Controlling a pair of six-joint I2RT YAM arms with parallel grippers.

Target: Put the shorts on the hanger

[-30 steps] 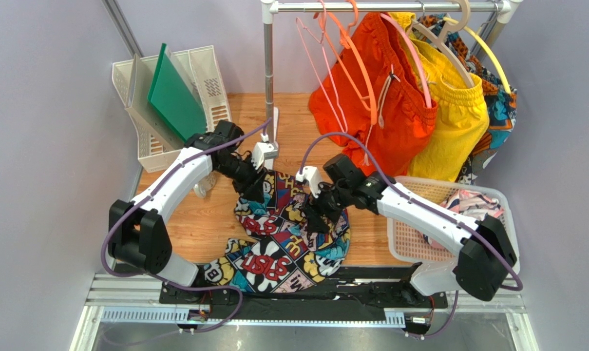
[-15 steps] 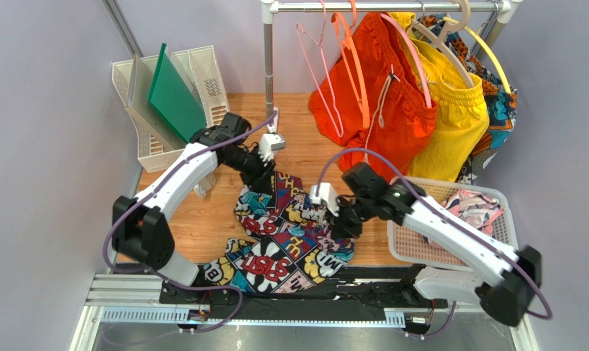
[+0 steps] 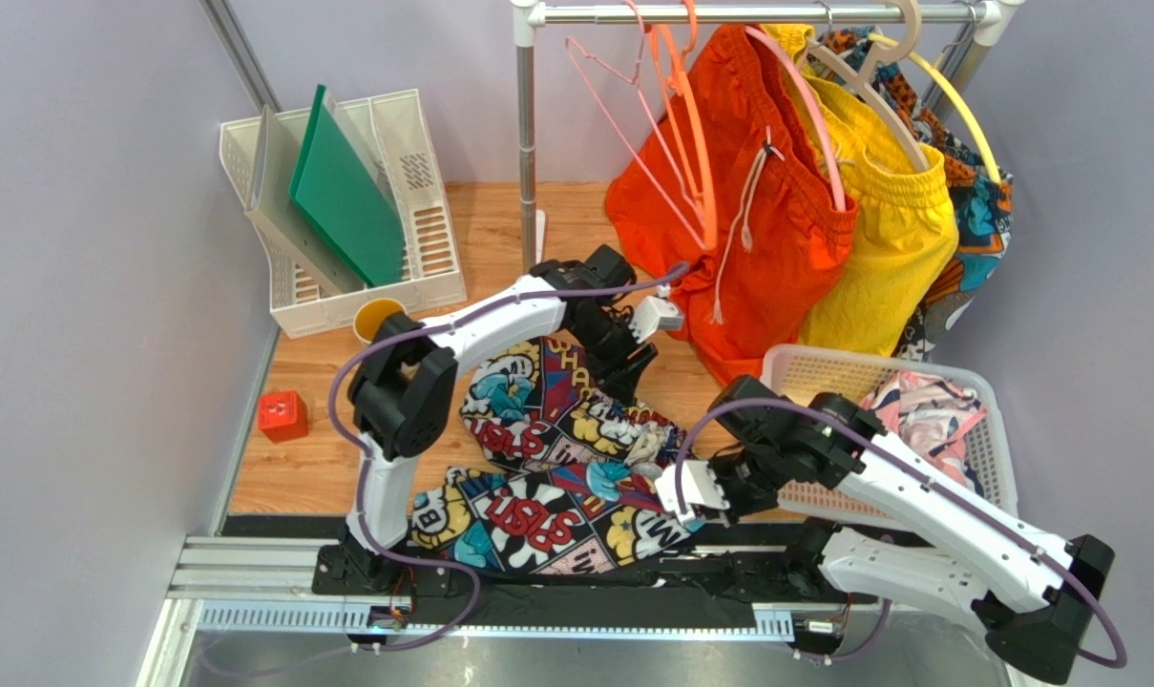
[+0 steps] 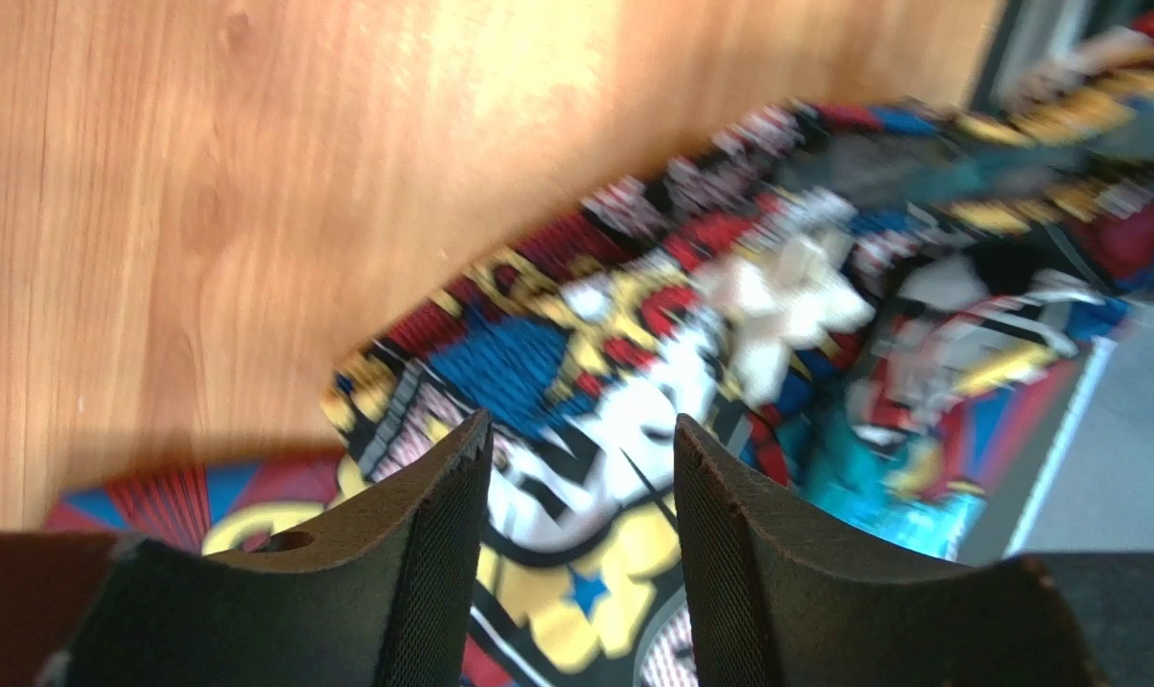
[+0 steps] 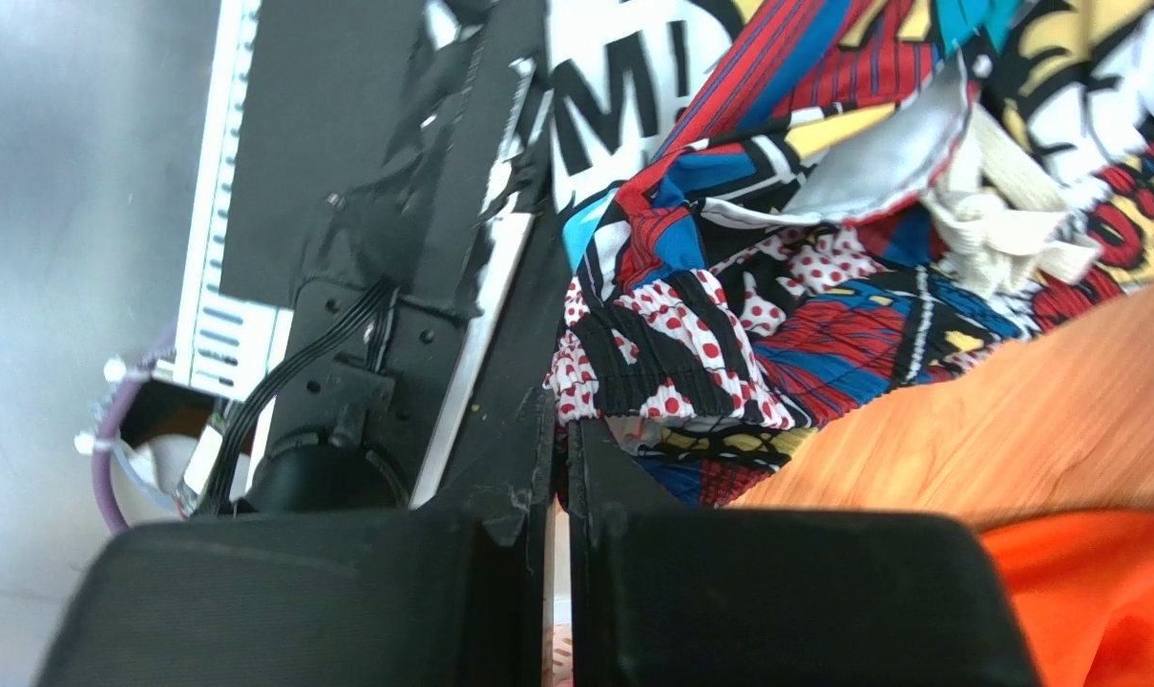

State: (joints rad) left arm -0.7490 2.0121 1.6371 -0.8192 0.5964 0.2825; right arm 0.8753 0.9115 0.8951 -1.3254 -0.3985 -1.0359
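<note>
The left fingers (image 4: 575, 473) stand parted with a moderate gap and nothing in it, hovering just above the shorts (image 4: 654, 358), whose comic print lies under and ahead of their tips, with bare wood of the desk (image 4: 253, 215) off to one side. The white drawstring (image 4: 790, 294) sits knotted a little beyond them. The right fingers (image 5: 561, 465) are pressed together with barely a sliver between. A spotted fold of the shorts' hem meets their tips, but I cannot tell whether any cloth is actually nipped there. From above, the shorts (image 3: 554, 458) lie crumpled flat between the two sets of fingers, one end draped over the near edge of the desk by the right fingers (image 3: 704, 484). The hanger (image 3: 618, 86) hangs on the rail (image 3: 755, 12) well beyond and above the left fingers (image 3: 628, 375), beside the orange shorts (image 3: 747, 215). To my eye the job has barely begun, with the garment yet to be gathered and raised. I'd say the left fingers should come down on the waistband near the drawstring rather than on a loose leg. The right side should check its pinch before lifting. Both should then raise the band taut and level so it can meet the thin wire without snagging the neighbouring clothes.
</note>
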